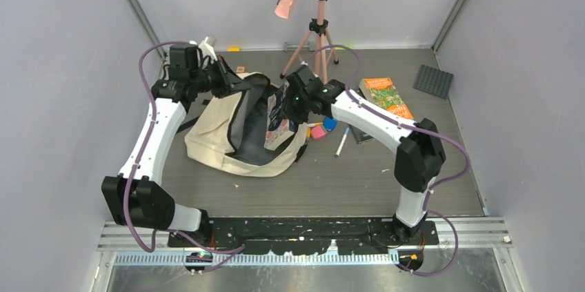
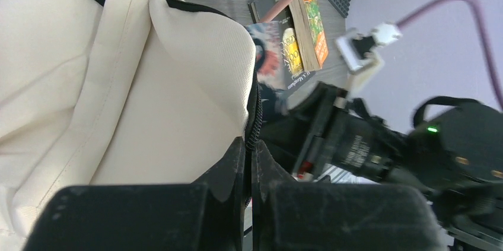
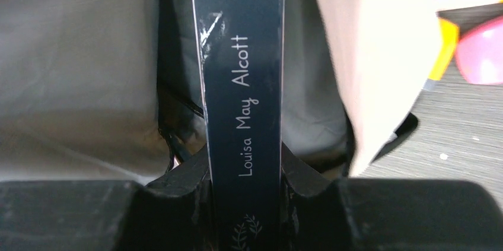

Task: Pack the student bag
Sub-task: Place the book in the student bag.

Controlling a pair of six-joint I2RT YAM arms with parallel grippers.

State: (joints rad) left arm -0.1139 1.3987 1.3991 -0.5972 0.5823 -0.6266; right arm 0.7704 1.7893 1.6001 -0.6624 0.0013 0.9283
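Your left gripper (image 2: pixel 249 149) is clamped tight on the black zip edge (image 2: pixel 254 121) of the student bag (image 1: pixel 214 133), at the bag's far-left rim. No gap shows between the fingers apart from the fabric.

The student bag lies on the table (image 1: pixel 310 181) left of centre, nearer the far edge than the near one. Its mouth gapes toward the right and its beige body slumps toward the left edge. Inside you see dark grey lining (image 3: pixel 77 55).

Your right gripper (image 3: pixel 246 171) sits at the right rim of the mouth, closed narrow on a navy book (image 3: pixel 243 55). It grips across the book's thickness, and the spine, reading "Louisa May Alcott", faces the wrist camera. The book stands on end in the open mouth with lining behind it on both sides and the beige flap just to its right. You can't tell whether its far end touches the lining.

A tripod (image 1: pixel 319 36) stands at the far edge, behind the right gripper.

Right of the bag, loose on the table:
- A pink piece (image 1: pixel 318 132) and a blue piece (image 1: pixel 330 124) lie just beside the bag's right side, close together.
- A marker (image 1: pixel 342 143) lies near them, a little toward the near edge.
- An orange-and-green book (image 1: pixel 385 94) lies toward the far-right corner, on top of a dark book (image 1: pixel 361 133).
- A studded mat (image 1: pixel 433 81) lies at the far-right corner, apart from the books.
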